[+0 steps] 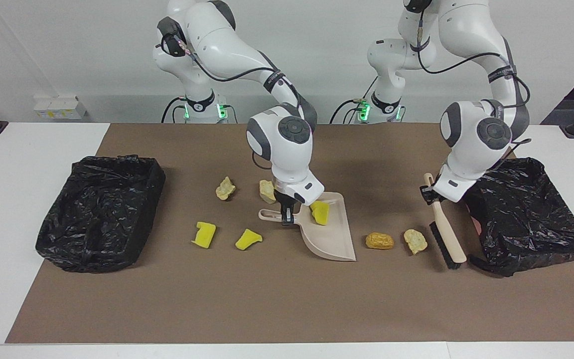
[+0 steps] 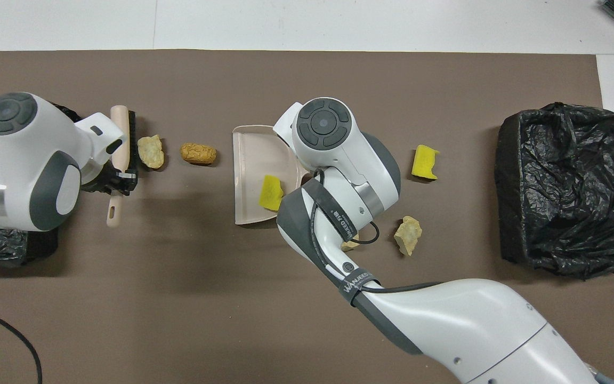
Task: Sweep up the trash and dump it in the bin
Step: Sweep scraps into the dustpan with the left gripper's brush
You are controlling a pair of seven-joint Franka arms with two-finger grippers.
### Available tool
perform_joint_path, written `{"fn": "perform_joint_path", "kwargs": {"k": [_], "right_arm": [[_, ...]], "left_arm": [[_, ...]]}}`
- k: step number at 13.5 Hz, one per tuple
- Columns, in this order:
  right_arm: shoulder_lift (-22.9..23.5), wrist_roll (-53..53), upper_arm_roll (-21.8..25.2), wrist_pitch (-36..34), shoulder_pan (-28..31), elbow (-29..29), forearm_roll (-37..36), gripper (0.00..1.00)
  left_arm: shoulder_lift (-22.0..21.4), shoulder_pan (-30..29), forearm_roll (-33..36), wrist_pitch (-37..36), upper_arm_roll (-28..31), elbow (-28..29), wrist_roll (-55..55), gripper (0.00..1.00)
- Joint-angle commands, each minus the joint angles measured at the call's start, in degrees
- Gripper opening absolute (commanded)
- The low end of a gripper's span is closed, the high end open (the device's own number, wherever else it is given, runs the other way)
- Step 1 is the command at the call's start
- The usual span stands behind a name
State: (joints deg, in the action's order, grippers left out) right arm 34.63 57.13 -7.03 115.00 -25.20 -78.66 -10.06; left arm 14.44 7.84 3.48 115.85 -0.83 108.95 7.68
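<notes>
Right claw [image 1: 285,218] is clenched on the handle of the beige dustpan [image 1: 334,239], which lies on the counter [image 1: 267,299]; one yellow sponge piece [image 1: 321,213] sits in the pan, at about 3 o'clock from this claw in the facing view. Left claw [image 1: 430,194] grasps the brush [image 1: 445,239], its bristles just beside a beige chunk [image 1: 415,241] and a golden-brown lump [image 1: 379,241] at 9 o'clock. Two more yellow pieces [image 1: 204,234] lie toward the right arm's end, near a black bin [image 1: 100,214].
</notes>
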Motion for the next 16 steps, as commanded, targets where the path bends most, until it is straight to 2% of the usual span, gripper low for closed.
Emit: {"fn": "perform_joint_path", "kwargs": {"k": [1, 3, 6, 11, 13, 16], "right_arm": [[-1.94, -1.58, -0.35, 1.28, 0.15, -3.25, 0.57, 0.0], [-1.94, -1.76, -0.35, 1.28, 0.15, -3.25, 0.48, 0.0], [-2.03, -1.93, -0.35, 1.28, 0.15, -3.52, 0.48, 0.0], [-2.11, -1.93, -0.35, 1.19, 0.15, -3.52, 0.48, 0.0], [-2.11, -1.93, -0.35, 1.19, 0.24, -3.52, 0.48, 0.0], [-2.11, -1.41, -0.35, 1.28, 0.33, -3.52, 0.48, 0.0]], "left_arm": [[-2.3, 4.98, 0.13, 0.78, 0.39, 3.46, 0.75, 0.0], [-2.84, 8.85, -4.6, 1.57, 0.39, 4.34, 1.8, 0.0], [-3.45, 14.65, -7.78, 1.4, 0.39, 4.52, 5.67, 0.0], [-4.42, 18.44, -13.31, -2.2, 0.22, 3.99, 6.47, 0.0], [-8.09, 17.84, -15.77, -3.17, 0.3, 3.91, 6.47, 0.0], [-13.36, 17.39, -15.18, -6.85, 1.01, 3.64, 8.56, 0.0]]}}
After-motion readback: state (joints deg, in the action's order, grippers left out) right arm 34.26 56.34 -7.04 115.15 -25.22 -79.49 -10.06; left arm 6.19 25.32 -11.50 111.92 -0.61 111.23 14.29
